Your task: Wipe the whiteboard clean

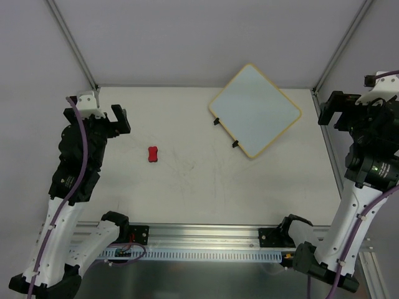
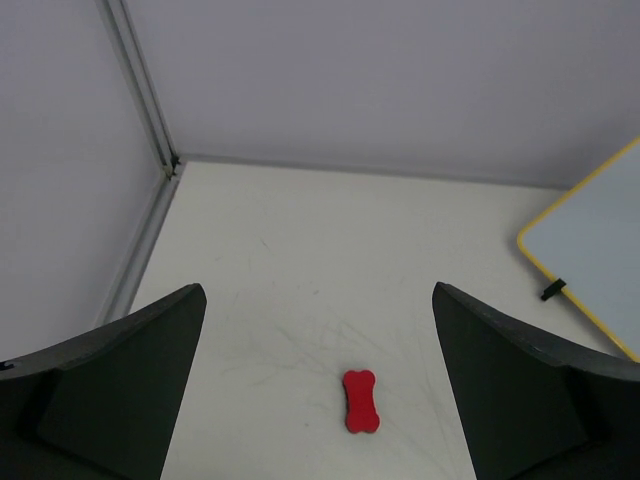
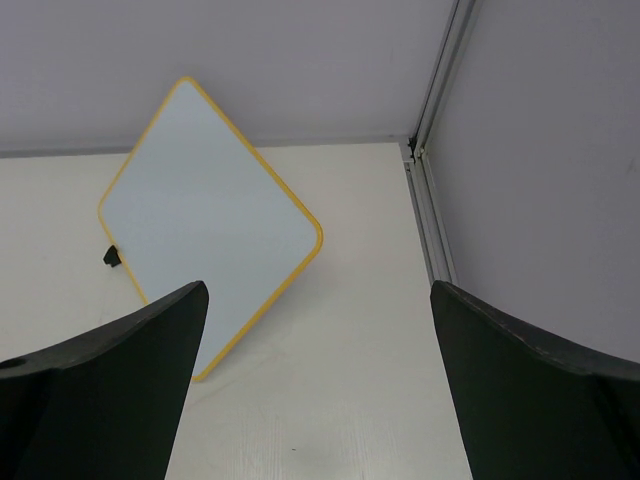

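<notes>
The whiteboard (image 1: 254, 109) lies turned like a diamond at the table's back right, with a tan frame, two black clips on its left edge and a blank white face. It also shows in the left wrist view (image 2: 596, 250) and the right wrist view (image 3: 208, 213). The red eraser (image 1: 152, 154) lies left of centre and shows in the left wrist view (image 2: 361, 401). My left gripper (image 1: 113, 117) is open and empty above the table's left side, left of the eraser. My right gripper (image 1: 337, 109) is open and empty above the right edge, right of the board.
Grey walls and aluminium posts (image 1: 72, 43) close in the back and sides. A metal rail (image 1: 206, 240) runs along the near edge between the arm bases. Faint scuff marks cover the tabletop (image 1: 199, 180).
</notes>
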